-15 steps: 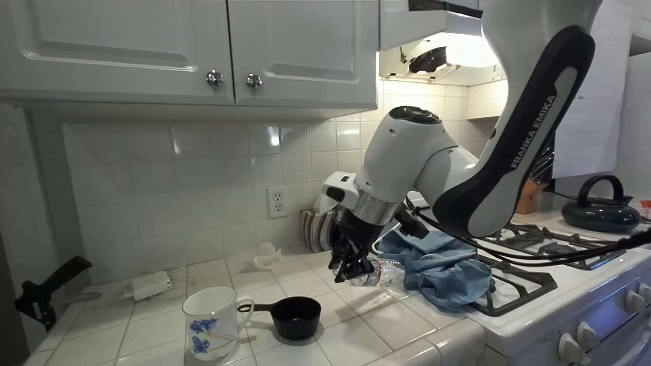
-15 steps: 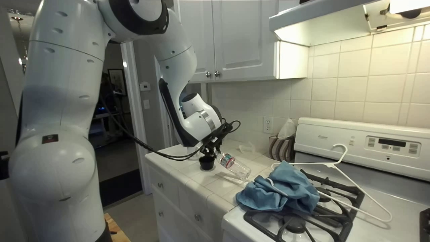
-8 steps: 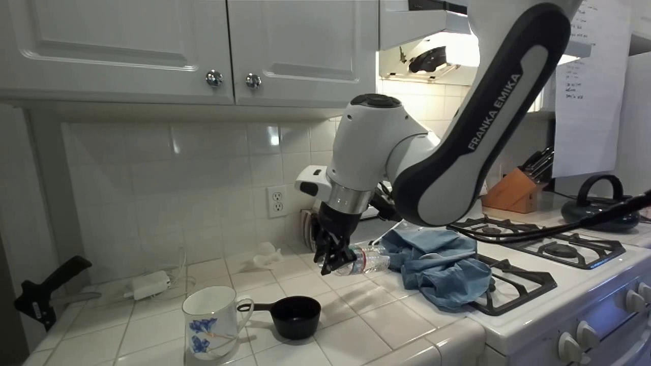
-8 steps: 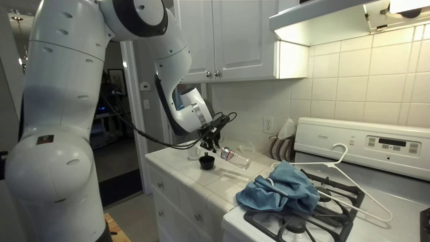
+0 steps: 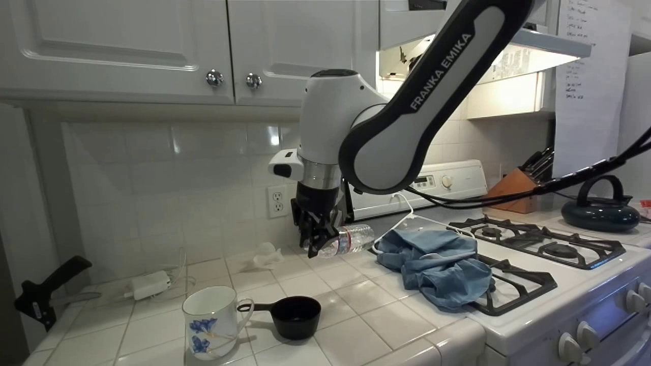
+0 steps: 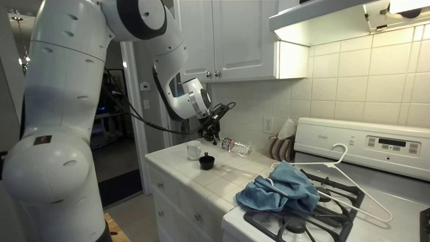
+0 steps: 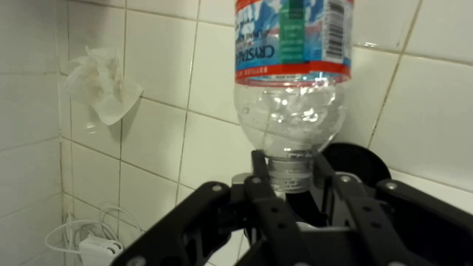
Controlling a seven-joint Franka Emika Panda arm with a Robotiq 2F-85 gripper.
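The clear plastic bottle (image 7: pixel 292 74) hangs tilted above the counter (image 5: pixel 356 300), between the back edge and the front, its base pointing toward the stove (image 5: pixel 574 282). It looks empty, so it should handle as very light, slightly slick, and soft enough in the wall to dent; the stiffer neck (image 7: pixel 290 174) seems the surest place to take hold. The fingers (image 7: pixel 259 164) are drawn in to the width of that neck and grip it, one on each side. Nearer the counter's front edge, the black measuring cup (image 5: pixel 296 320) stands just beside the floral mug (image 5: pixel 210 323); a crumpled tissue (image 7: pixel 101 83) lies near the back edge
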